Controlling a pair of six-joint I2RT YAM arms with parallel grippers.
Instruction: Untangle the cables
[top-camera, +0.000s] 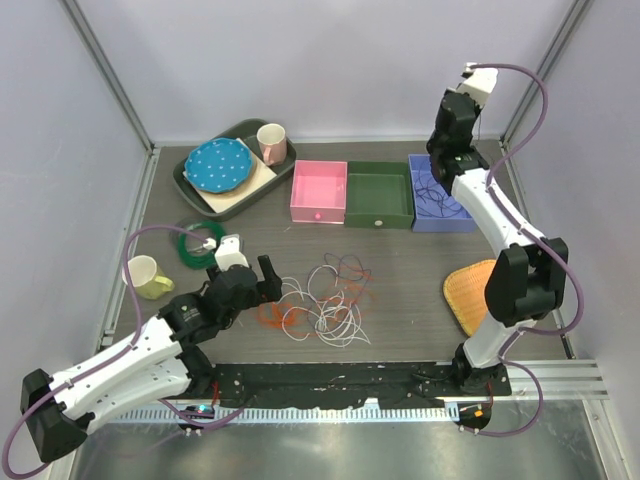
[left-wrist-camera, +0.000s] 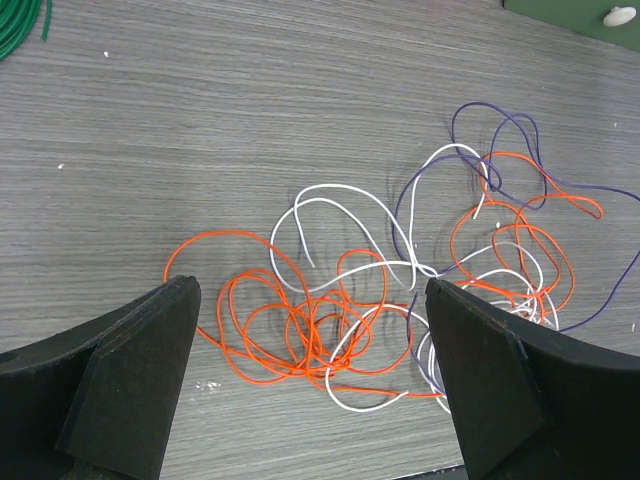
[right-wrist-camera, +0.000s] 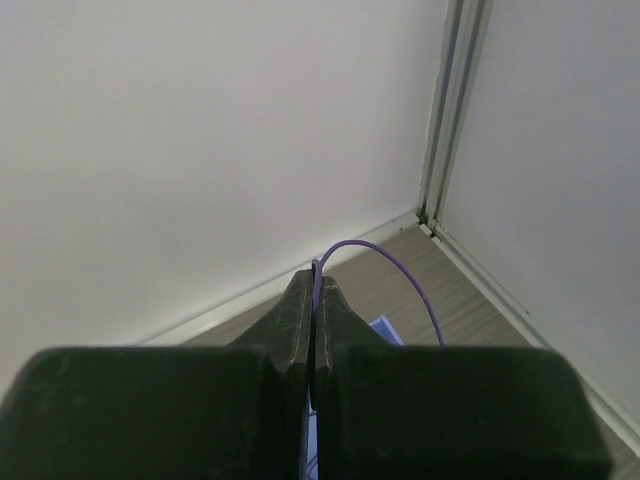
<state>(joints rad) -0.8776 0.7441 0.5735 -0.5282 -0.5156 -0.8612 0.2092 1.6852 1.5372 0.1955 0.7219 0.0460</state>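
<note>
The cables (top-camera: 325, 298) lie in a loose tangle of red-orange, white and dark purple loops on the table's middle. A green cable coil (top-camera: 197, 243) lies apart at the left. My left gripper (top-camera: 268, 282) is open and empty, low over the tangle's left edge. In the left wrist view its jaws (left-wrist-camera: 310, 335) straddle the red-orange loops (left-wrist-camera: 262, 335), with white (left-wrist-camera: 340, 200) and purple (left-wrist-camera: 520, 130) strands to the right. My right gripper (top-camera: 468, 98) is raised high at the back right, above the blue box (top-camera: 462, 220). It is shut on a purple cable (right-wrist-camera: 400, 270) that arcs away to the right.
A dark tray (top-camera: 195, 185) with a blue plate (top-camera: 220, 163) and a pink cup (top-camera: 272, 142) stands back left. A pink box (top-camera: 319, 192) and a green box (top-camera: 380, 196) sit beside the blue box. A yellow mug (top-camera: 147, 276) is left, a woven mat (top-camera: 470, 290) right.
</note>
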